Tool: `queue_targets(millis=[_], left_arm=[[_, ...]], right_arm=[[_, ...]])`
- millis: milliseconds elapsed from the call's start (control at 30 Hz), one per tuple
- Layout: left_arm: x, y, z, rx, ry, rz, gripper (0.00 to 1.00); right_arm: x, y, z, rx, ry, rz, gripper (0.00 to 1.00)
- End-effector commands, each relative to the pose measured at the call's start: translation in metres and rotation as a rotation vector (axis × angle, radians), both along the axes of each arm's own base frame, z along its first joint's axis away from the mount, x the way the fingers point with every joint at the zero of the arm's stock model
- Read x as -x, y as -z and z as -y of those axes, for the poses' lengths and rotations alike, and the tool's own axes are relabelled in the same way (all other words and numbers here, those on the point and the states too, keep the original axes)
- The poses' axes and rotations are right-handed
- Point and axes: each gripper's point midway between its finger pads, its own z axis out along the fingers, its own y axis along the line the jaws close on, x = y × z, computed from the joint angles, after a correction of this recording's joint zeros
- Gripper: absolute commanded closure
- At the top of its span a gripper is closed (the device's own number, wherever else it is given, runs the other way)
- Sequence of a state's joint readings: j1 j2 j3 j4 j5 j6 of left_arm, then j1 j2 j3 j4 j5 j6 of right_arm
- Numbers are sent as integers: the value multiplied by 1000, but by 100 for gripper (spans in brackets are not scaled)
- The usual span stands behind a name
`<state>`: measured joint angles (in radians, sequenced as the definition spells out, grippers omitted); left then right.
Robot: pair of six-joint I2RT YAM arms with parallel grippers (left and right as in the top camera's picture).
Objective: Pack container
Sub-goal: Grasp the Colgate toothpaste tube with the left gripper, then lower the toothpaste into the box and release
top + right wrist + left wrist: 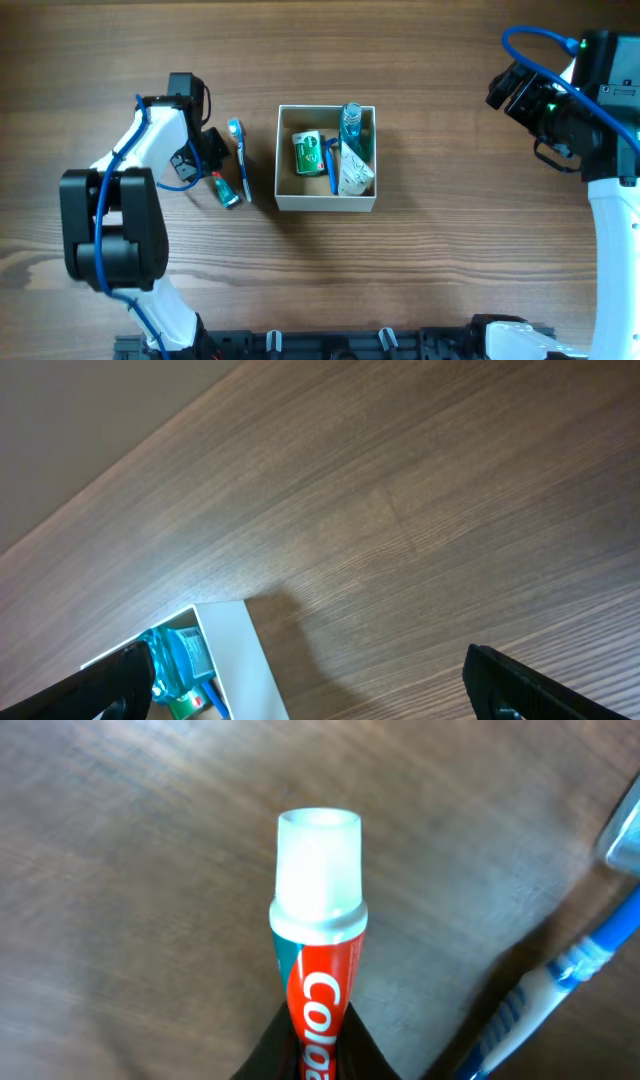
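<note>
The container (326, 202) is a square white-walled box with a tan inside, at the table's middle. It holds a green-and-white packet (307, 153), a blue bottle (351, 128), a white tube (355, 172) and a blue brush. My left gripper (207, 168) is left of the box. In the left wrist view its fingers (318, 1058) are shut on a red Colgate toothpaste tube (318, 870) with a white cap, low over the wood. My right gripper (512, 90) is open and empty at the far right, and its wrist view (320, 700) shows the container's corner (235, 660).
A blue-and-white toothbrush (240, 152) lies on the table between my left gripper and the container, and it also shows in the left wrist view (560, 985). The right arm's base stands at the bottom edge, right of the middle.
</note>
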<state>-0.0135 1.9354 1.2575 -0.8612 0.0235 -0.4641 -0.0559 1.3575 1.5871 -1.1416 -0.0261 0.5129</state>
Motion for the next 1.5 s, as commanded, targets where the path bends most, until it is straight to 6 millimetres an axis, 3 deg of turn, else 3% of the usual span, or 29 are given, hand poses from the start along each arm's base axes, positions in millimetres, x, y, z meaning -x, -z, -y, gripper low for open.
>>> queue_targets(millis=[0, 67, 167, 233, 300, 433, 600, 700, 767, 900, 967, 1067, 1167, 1267, 1333, 1400, 1467], left_arm=[[-6, -71, -2, -25, 69, 165, 92], [1, -108, 8, -20, 95, 244, 92], [12, -160, 41, 9, 187, 394, 91], [19, -184, 69, 32, 268, 477, 91], [20, -192, 93, 54, 334, 520, 91], [6, -183, 128, 23, 423, 561, 88], [-22, -141, 168, 40, 484, 547, 87], [-27, -120, 196, 93, 580, 538, 86], [-27, -106, 201, 89, 593, 512, 84], [-23, -79, 201, 84, 599, 436, 77], [-20, -78, 205, 111, 607, 424, 69], [-22, -101, 204, 120, 599, 461, 62], [-22, -154, 192, 128, 569, 542, 55], [-18, -204, 151, 72, 477, 637, 41], [-13, -215, 109, 4, 346, 626, 38], [-9, -207, 77, -20, 248, 567, 37], [-10, -182, 56, -18, 187, 482, 36]], right_arm=[[-1, -7, -1, -14, 6, 20, 0], [-1, -7, -1, -14, 6, 20, 0], [-1, -7, -1, -14, 6, 20, 0], [-1, -7, -1, -14, 6, 20, 0], [-1, -7, -1, -14, 6, 20, 0], [-1, -7, -1, -14, 6, 20, 0], [-1, -7, -1, -14, 6, 19, 0], [-1, -7, -1, -14, 6, 20, 0], [-1, -7, -1, -14, 6, 20, 0], [-1, -7, -1, -14, 6, 19, 0], [-1, -7, -1, -14, 6, 19, 0], [-1, -7, -1, -14, 6, 20, 0], [-1, -7, -1, -14, 6, 20, 0], [-1, -7, -1, -14, 6, 20, 0], [-1, -7, -1, -14, 6, 20, 0], [-1, -7, -1, -14, 6, 20, 0], [-1, -7, -1, -14, 6, 20, 0]])
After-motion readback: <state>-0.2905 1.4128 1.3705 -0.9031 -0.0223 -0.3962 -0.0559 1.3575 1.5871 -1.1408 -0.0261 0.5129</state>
